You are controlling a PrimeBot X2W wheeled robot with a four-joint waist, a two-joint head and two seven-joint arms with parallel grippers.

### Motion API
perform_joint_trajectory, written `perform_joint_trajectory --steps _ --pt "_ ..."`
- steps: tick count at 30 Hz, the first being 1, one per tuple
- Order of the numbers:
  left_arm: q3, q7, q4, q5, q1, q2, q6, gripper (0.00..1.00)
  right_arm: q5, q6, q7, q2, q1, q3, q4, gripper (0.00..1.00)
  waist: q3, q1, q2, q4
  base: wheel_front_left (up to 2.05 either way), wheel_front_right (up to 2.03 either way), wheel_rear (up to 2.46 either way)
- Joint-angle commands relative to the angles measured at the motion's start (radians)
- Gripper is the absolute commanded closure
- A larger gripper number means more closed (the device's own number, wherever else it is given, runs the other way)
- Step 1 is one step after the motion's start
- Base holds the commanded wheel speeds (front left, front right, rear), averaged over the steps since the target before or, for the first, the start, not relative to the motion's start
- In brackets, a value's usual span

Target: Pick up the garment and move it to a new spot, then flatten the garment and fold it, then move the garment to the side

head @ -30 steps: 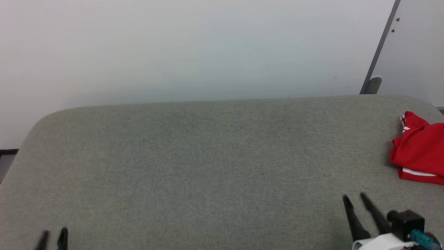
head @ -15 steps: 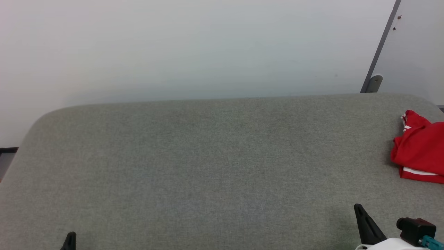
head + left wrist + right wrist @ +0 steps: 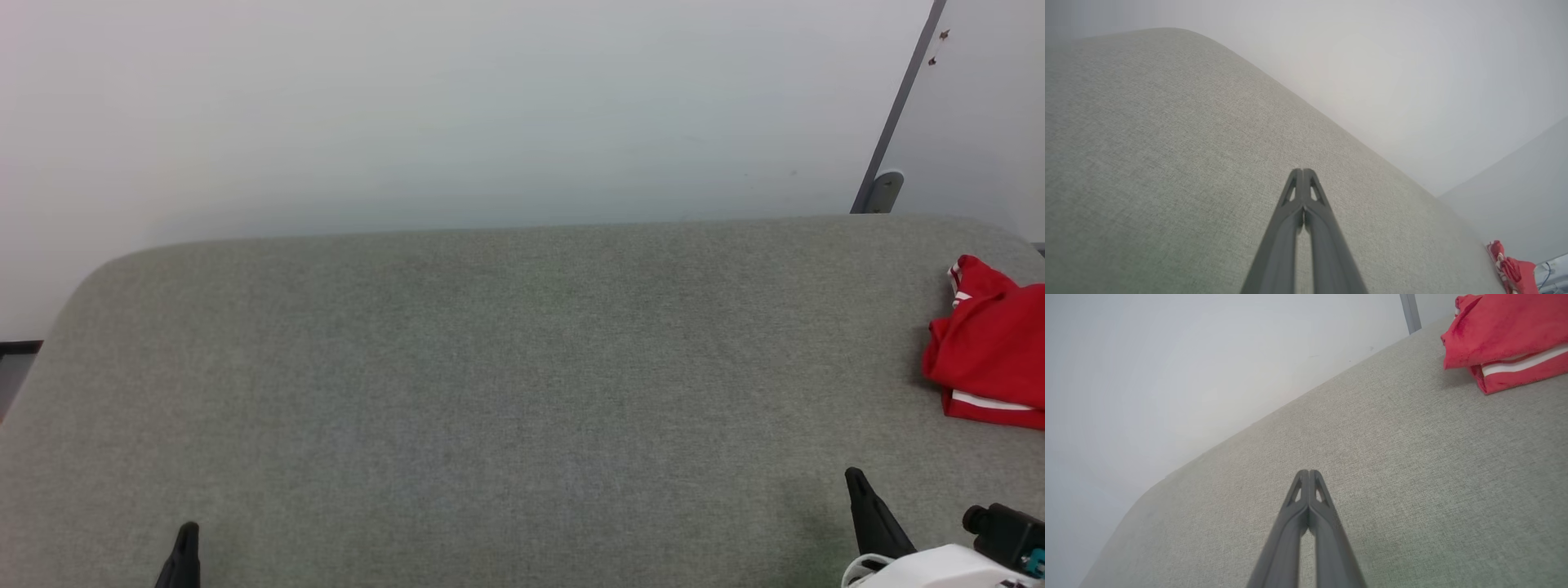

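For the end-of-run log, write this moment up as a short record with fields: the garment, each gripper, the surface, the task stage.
item: garment, red with a white stripe showing, folded into a compact bundle
item place: far right end of the surface, a grey fabric top with a pale wall behind
left arm: left gripper shut, holding nothing, near left edge
right arm: right gripper shut, holding nothing, near right, apart from the garment
task stage: garment looks folded and set aside

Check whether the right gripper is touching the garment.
Apart. The head view shows a stretch of bare grey surface between the right gripper and the garment; the right wrist view shows the same gap.
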Motion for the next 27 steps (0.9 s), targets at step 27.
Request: perform_joint_trajectory --steps 27 --pt "0.015 0.094 0.010 -0.265 -0.111 -0.077 -0.001 1.00 0.341 -0.001 0.091 0.034 -0.051 -0.074 -0.056 1.00 0.016 0.0000 -0.0001 0.004 0.00 0.00 0.00"
